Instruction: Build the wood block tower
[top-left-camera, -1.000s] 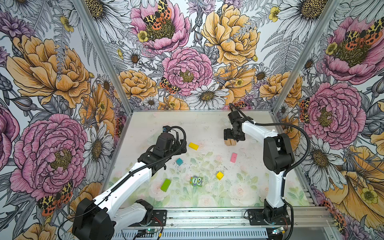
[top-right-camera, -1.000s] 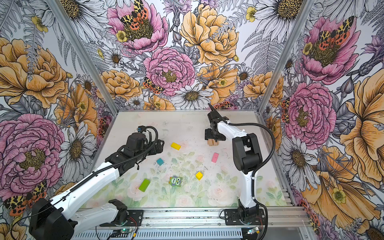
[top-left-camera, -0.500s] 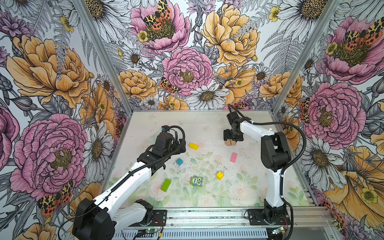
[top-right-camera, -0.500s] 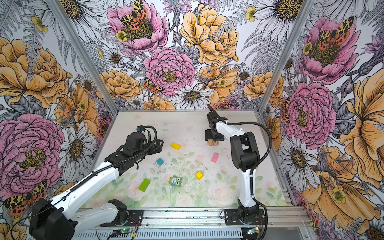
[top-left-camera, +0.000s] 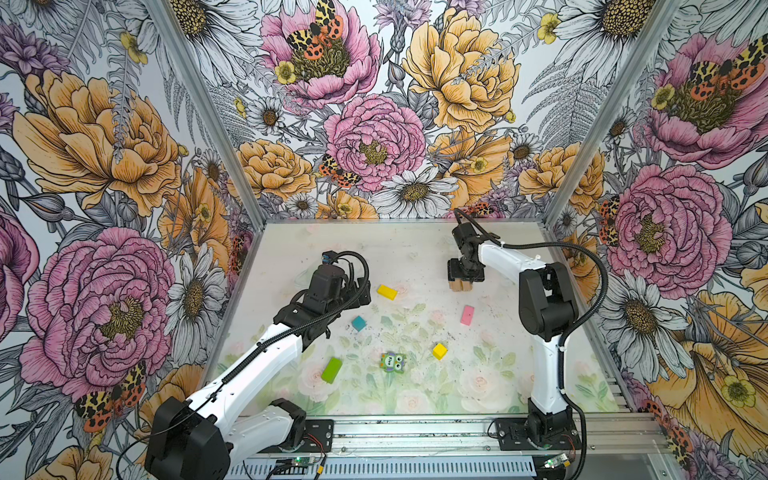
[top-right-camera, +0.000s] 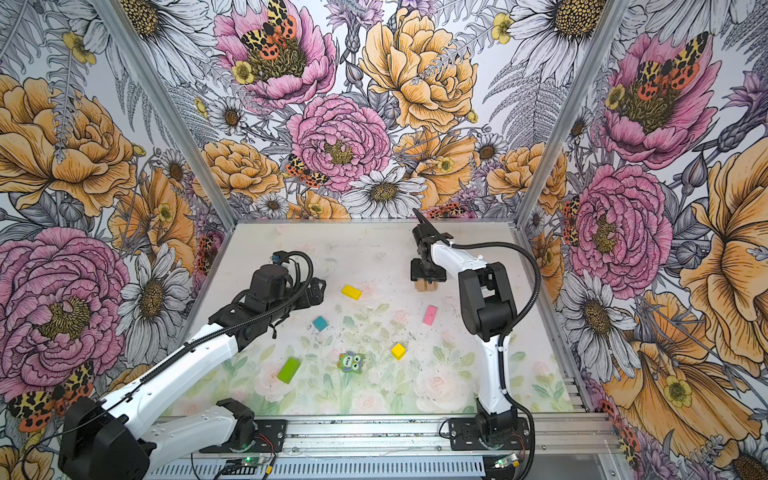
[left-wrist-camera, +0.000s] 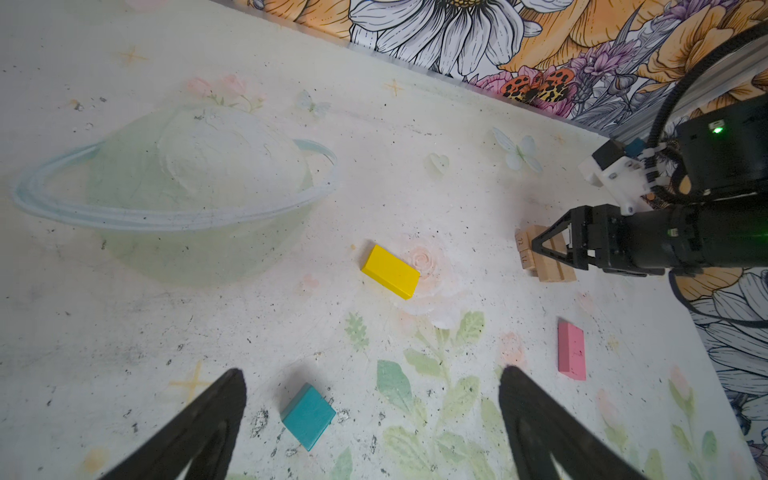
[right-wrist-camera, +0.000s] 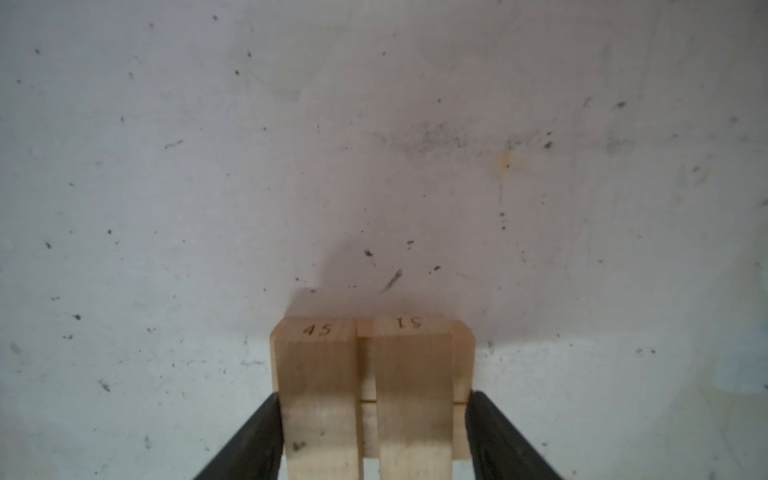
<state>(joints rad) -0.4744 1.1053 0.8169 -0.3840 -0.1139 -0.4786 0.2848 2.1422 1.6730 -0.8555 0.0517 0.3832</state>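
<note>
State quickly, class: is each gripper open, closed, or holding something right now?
Left gripper: open, holding nothing.
Right gripper: fingers closed against the sides of the tan bars.

Both top views look steeply down from high above the front rail (top-left-camera: 415, 432) and take in the whole table (top-left-camera: 395, 249), with the tan stack (top-left-camera: 460, 285) small and far from the lens. The left wrist camera sits low, well to one side of the tan stack (left-wrist-camera: 544, 262), and faces across the tabletop toward it. The right wrist camera hangs just above the tan stack (right-wrist-camera: 320, 395), looking down from very near. All four views share it.
</note>
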